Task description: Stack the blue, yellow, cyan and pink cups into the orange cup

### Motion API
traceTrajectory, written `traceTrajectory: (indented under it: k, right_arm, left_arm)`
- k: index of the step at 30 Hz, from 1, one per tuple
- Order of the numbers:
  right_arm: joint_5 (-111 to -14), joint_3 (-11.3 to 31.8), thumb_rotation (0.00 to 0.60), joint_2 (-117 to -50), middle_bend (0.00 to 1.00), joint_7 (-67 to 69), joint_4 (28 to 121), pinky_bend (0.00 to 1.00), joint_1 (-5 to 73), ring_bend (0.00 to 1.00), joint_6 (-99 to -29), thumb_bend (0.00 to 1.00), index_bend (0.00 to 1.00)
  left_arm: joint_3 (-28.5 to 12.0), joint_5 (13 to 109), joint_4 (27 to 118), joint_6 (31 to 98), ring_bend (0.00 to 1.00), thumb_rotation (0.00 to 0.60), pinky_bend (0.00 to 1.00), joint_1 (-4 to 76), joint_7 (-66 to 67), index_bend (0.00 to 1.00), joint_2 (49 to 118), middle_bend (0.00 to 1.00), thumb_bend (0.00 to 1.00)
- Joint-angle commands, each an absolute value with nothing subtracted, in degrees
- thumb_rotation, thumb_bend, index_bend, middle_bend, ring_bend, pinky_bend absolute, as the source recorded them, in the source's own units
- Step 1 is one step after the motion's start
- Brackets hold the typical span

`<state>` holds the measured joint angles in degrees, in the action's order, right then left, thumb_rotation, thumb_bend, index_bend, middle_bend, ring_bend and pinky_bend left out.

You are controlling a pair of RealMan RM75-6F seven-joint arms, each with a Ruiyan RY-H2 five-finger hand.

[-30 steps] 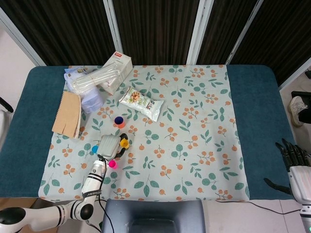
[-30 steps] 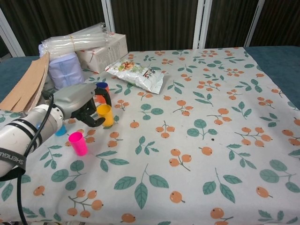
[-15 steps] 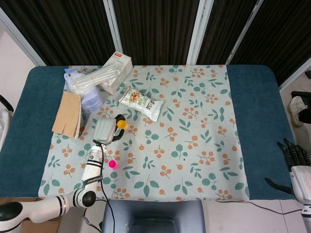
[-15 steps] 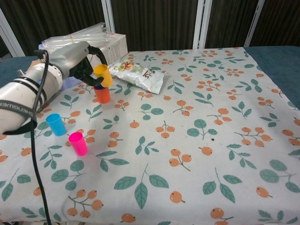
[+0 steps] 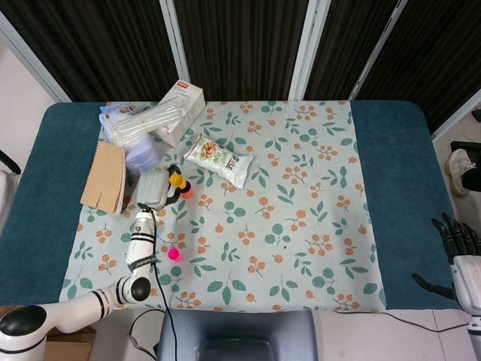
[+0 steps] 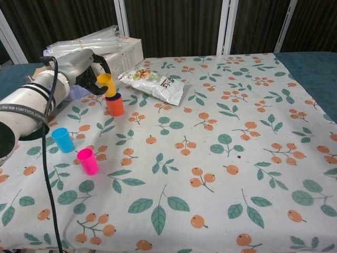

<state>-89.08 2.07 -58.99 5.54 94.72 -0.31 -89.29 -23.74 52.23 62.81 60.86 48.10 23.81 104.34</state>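
Observation:
My left hand (image 6: 84, 69) grips the yellow cup (image 6: 107, 84), tilted, just above the orange cup (image 6: 115, 107), which has the blue cup (image 6: 114, 97) nested inside it. From the head view, the left hand (image 5: 154, 188) and yellow cup (image 5: 177, 180) cover part of the orange cup (image 5: 186, 192). On the cloth nearer me stand the cyan cup (image 6: 63, 139) and the pink cup (image 6: 87, 161), both upright; the pink cup (image 5: 173, 254) also shows in the head view. My right hand (image 5: 457, 239) hangs off the table's right edge, fingers apart and holding nothing.
A snack bag (image 6: 152, 81) lies just right of the orange cup. Behind the left hand are a white box (image 6: 122, 51), plastic-wrapped packs (image 6: 84, 45), a clear container (image 6: 71, 79) and a brown notebook (image 5: 105, 177).
My left hand carried the yellow cup from the cloth near the pink cup up and back to above the orange cup, then lowered it closer. The right hand stayed put.

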Motion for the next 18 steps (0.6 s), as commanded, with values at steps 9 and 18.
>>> traceTrajectory:
  k: [9, 18]
  right_arm:
    - [-88.8, 2.3, 0.6, -58.9, 0.0, 5.8, 94.7, 0.0, -0.5, 0.0, -89.6, 0.17, 0.0]
    - [-89.0, 2.3, 0.6, -58.9, 0.0, 6.0, 94.6, 0.0, -0.5, 0.0, -89.7, 0.17, 0.0]
  left_arm:
    - [-22.7, 52.2, 60.4, 59.9, 1.0, 0.6, 1.0, 48.6, 23.0, 0.47, 105.5, 1.0, 0.37]
    - [-21.8, 52.4, 62.2, 59.5, 1.0, 0.6, 1.0, 48.2, 23.1, 0.01, 105.0, 1.0, 0.37]
